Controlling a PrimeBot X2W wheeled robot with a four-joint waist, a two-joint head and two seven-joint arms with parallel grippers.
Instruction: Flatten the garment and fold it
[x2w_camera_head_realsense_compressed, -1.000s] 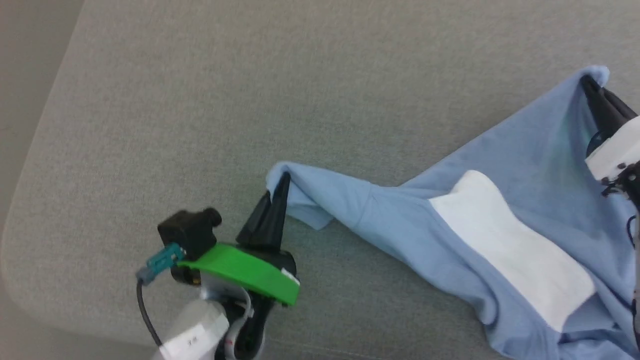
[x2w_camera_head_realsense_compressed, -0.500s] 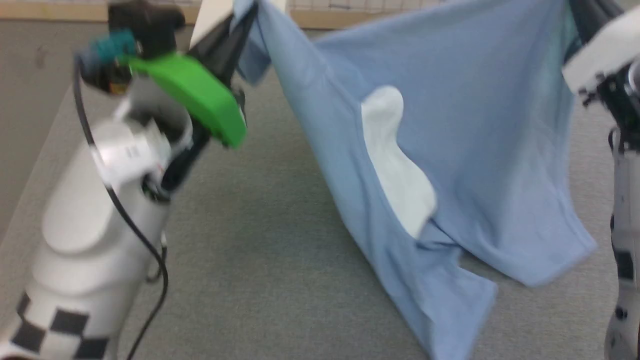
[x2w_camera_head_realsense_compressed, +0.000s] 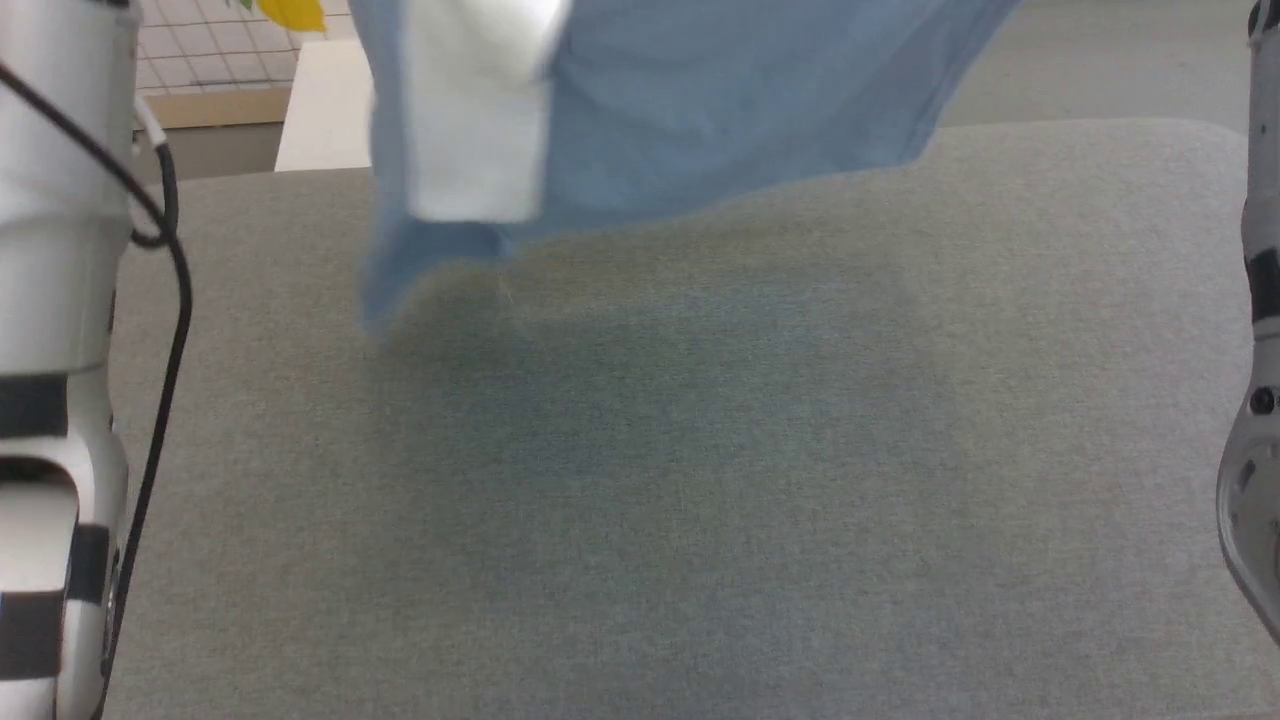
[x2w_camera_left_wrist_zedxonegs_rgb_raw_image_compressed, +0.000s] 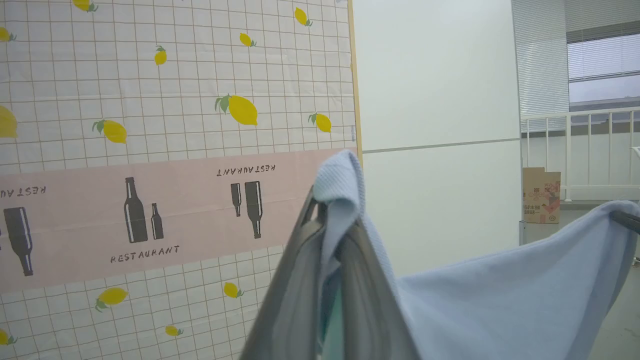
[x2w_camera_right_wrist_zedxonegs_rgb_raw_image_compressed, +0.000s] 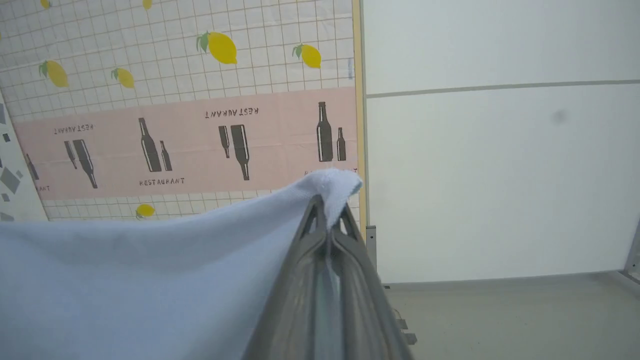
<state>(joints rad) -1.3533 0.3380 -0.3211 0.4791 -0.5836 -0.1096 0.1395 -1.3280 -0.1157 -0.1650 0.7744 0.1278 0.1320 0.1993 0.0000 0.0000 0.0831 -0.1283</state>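
Note:
The garment (x2w_camera_head_realsense_compressed: 700, 110) is a light blue T-shirt hanging in the air above the table's far part, with its white inner patch (x2w_camera_head_realsense_compressed: 470, 110) facing me and its lower edge loose. In the left wrist view my left gripper (x2w_camera_left_wrist_zedxonegs_rgb_raw_image_compressed: 331, 210) is shut on a bunched corner of the garment (x2w_camera_left_wrist_zedxonegs_rgb_raw_image_compressed: 500, 295), which stretches off to the right. In the right wrist view my right gripper (x2w_camera_right_wrist_zedxonegs_rgb_raw_image_compressed: 327, 207) is shut on another corner, and the cloth (x2w_camera_right_wrist_zedxonegs_rgb_raw_image_compressed: 150, 280) sags away to the left. My pale left forearm (x2w_camera_head_realsense_compressed: 60, 300) and right forearm (x2w_camera_head_realsense_compressed: 1255, 400) rise along the sides of the head view.
The grey padded table (x2w_camera_head_realsense_compressed: 700, 480) spreads below the hanging cloth. Behind it stands a wall hanging printed with lemons and bottles (x2w_camera_left_wrist_zedxonegs_rgb_raw_image_compressed: 150, 150), then a plain white wall (x2w_camera_left_wrist_zedxonegs_rgb_raw_image_compressed: 435, 100). A cardboard box (x2w_camera_left_wrist_zedxonegs_rgb_raw_image_compressed: 541, 195) sits by a railing far off.
Both arms have risen and carried the garment from lying on the table to hanging in the air. The head view has also tilted, and both grippers have left it at the top.

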